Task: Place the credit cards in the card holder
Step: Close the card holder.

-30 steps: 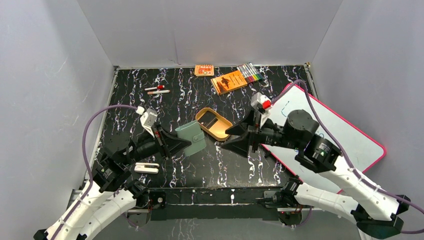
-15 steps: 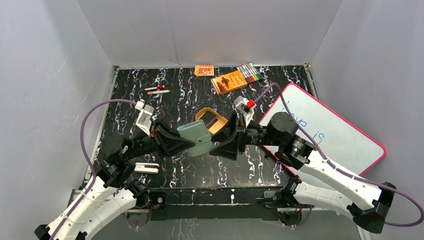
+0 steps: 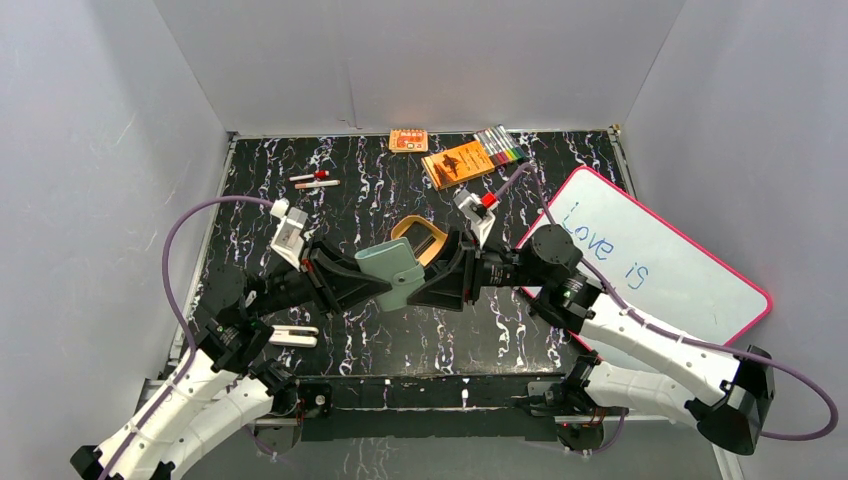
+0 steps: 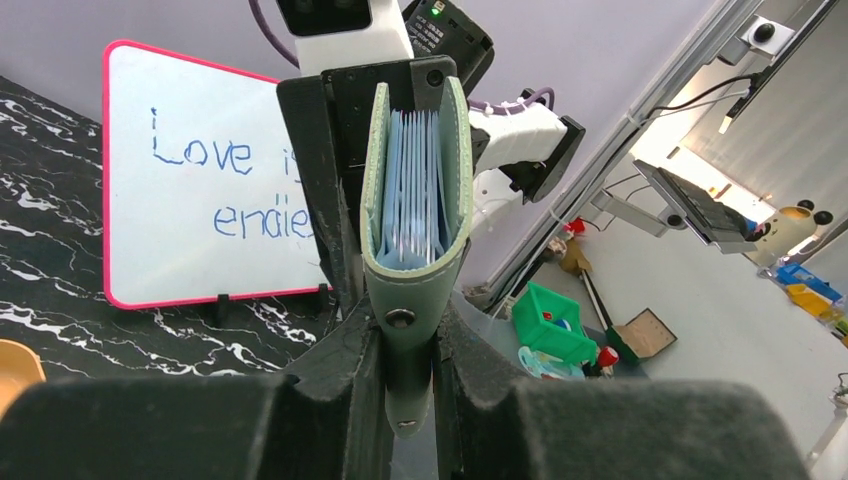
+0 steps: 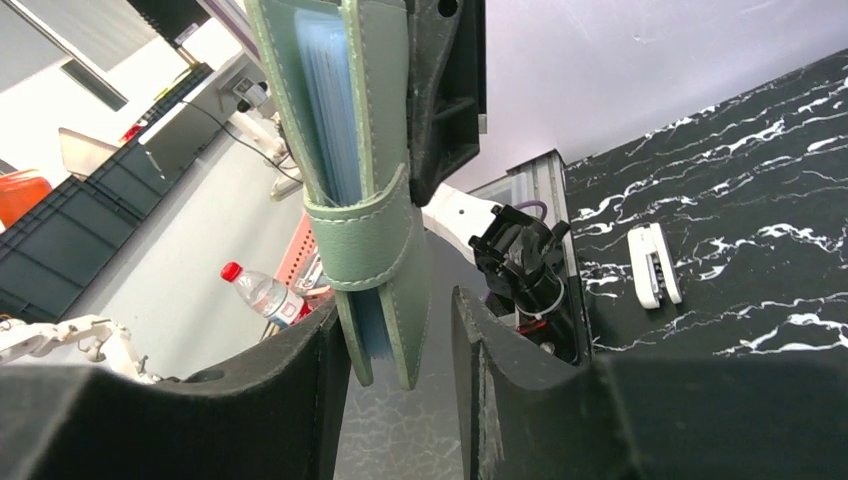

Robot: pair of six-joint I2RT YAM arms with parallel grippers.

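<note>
The left tool [image 3: 372, 284] clamps the green card holder [image 3: 392, 270] above the marbled counter [image 3: 450, 335]. The right tool [image 3: 422, 290] stands part-open, straddling its opposite end. The right tool and the card holder partly hide a tan tray [image 3: 428, 238] behind; a whiteboard [image 3: 670, 265] lies right.

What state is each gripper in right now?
Left gripper: closed on the card holder.
Right gripper: open, straddling the card holder, a gap showing on one side.
</note>
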